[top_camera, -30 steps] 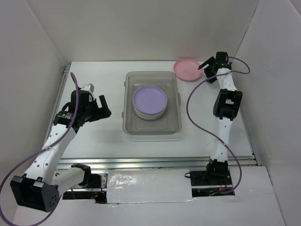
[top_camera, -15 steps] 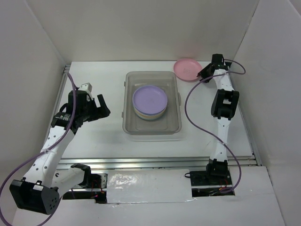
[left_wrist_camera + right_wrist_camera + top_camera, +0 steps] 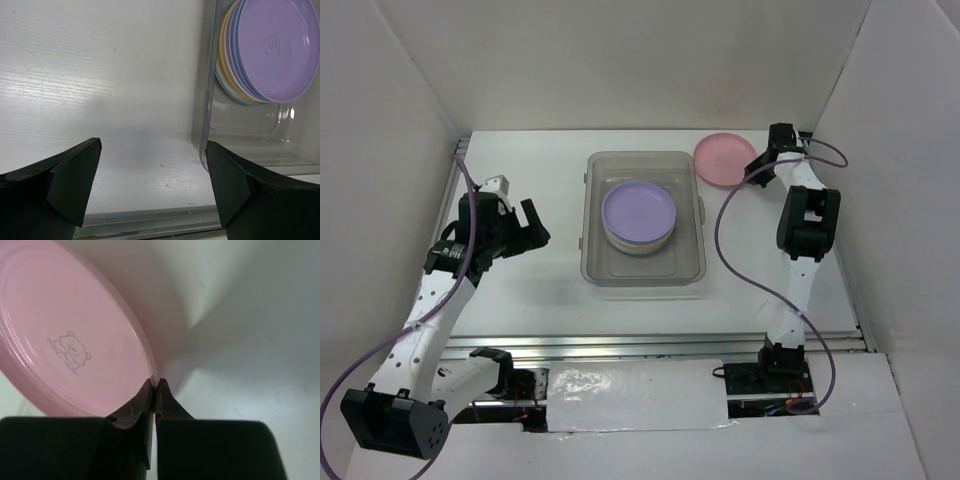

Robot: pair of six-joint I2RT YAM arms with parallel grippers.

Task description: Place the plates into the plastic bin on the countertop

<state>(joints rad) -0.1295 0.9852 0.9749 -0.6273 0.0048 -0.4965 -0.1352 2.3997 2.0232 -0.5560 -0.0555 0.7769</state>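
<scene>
Since a second ago the pink plate (image 3: 724, 160) has shifted a little toward the right wall with the right gripper (image 3: 761, 160) at its edge, and the left arm has barely moved.

From the top view, the plastic bin (image 3: 692, 272) sits mid-countertop (image 3: 550, 290) with a stack of plates inside, a lilac plate (image 3: 639, 213) uppermost. The pink plate is beyond the bin's far right corner, outside it. The left gripper (image 3: 527, 228) hangs well left of the bin.

From the left wrist, that gripper's fingers are spread wide and carry nothing. The bin's wall stands to the right, and cream and blue rims peek from under the lilac plate. How many plates lie in the stack cannot be counted.

From the right wrist, the jaws are pinched nearly together on the pink plate's rim, the plate tilted.

No other plate shows outside the bin, so this looks like the last one: it remains to be carried over and released.
</scene>
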